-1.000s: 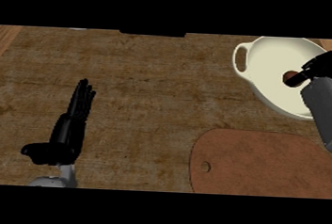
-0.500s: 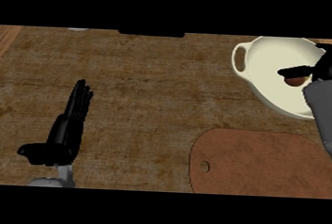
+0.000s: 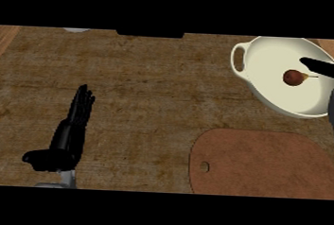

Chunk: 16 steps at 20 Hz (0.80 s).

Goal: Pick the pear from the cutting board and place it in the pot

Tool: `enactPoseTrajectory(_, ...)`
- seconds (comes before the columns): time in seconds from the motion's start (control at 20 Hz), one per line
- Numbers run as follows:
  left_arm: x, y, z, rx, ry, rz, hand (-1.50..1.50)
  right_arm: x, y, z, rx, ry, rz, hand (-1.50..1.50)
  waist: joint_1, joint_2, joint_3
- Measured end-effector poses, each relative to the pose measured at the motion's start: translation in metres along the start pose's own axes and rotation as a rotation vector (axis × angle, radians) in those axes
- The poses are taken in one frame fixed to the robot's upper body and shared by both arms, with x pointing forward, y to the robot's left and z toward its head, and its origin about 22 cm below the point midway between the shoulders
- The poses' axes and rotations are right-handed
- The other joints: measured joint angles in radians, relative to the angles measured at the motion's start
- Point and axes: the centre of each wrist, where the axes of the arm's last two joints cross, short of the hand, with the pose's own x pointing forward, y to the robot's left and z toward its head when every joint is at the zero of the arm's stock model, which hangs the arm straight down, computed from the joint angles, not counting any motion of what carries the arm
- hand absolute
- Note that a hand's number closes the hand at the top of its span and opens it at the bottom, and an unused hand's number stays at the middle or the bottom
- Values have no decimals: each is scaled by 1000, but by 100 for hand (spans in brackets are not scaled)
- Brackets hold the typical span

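Observation:
A small brown pear with a thin stem lies inside the cream pot at the upper right of the counter. My right hand shows at the right edge over the pot, its fingers stretched straight and apart from the pear. The brown cutting board lies at the lower right with nothing on it. My left hand rests open at the lower left, fingers pointing up.
The pot has a loop handle on its left side. The board has a small hole near its left edge. A dark object and a pale one sit at the counter's far edge.
The right hand has let go of the pear, which now lies in the pot. Its fingers have straightened and drawn back to the right. The left hand has not moved.

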Motion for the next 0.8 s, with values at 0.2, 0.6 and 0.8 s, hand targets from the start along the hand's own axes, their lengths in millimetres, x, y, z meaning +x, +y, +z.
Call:
enactPoseTrajectory(0.2,0,3,-4,10,2,-1,0,-23,-16,-5,-45,-8,-69,-150,-5,-2,-1)
enactPoseTrajectory(0.6,2,9,-8,15,5,-8,0,-69,-59,-18,-79,-56,-128,-150,-10,-6,-2)
enactPoseTrajectory(0.8,9,6,-4,19,5,-7,0,-77,-77,-24,-84,-64,-129,-150,-13,-8,-2)
